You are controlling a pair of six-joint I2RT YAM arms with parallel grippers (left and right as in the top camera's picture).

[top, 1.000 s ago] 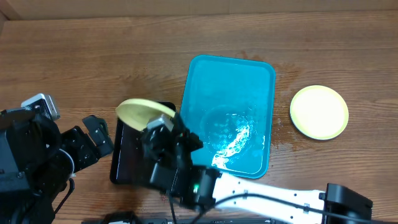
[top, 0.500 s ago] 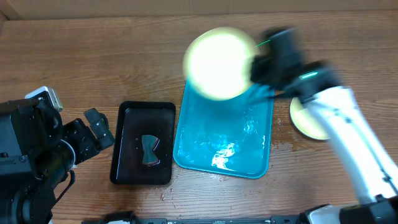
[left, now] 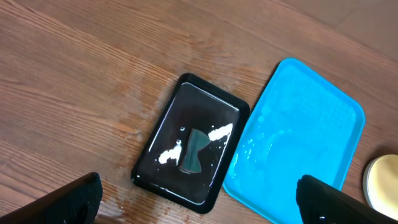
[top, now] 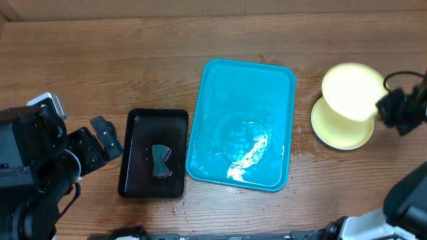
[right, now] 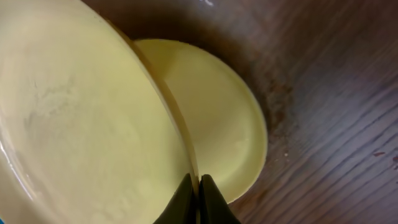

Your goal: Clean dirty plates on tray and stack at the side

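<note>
The turquoise tray (top: 233,93) lies mid-table, wet, with no plates on it; it also shows in the left wrist view (left: 311,124). A yellow-green rimmed plate (top: 352,92) hangs tilted at the right, pinched at its rim by my right gripper (top: 389,108), which is shut on it (right: 198,186). Directly below it another yellow-green plate (top: 341,133) rests on the table, and both the held plate (right: 81,124) and the resting one (right: 224,118) fill the right wrist view. My left gripper (top: 100,143) stays open and empty at the left (left: 199,186).
A black tray (top: 133,153) holding water and a dark sponge (top: 160,162) sits left of the turquoise tray. Water spots mark the wood around both trays. The wooden table ends at a cardboard wall along the back (top: 200,8).
My right arm carried the plate from over the black tray, across the turquoise tray, to above the plate lying at the right. The left arm has not moved.
</note>
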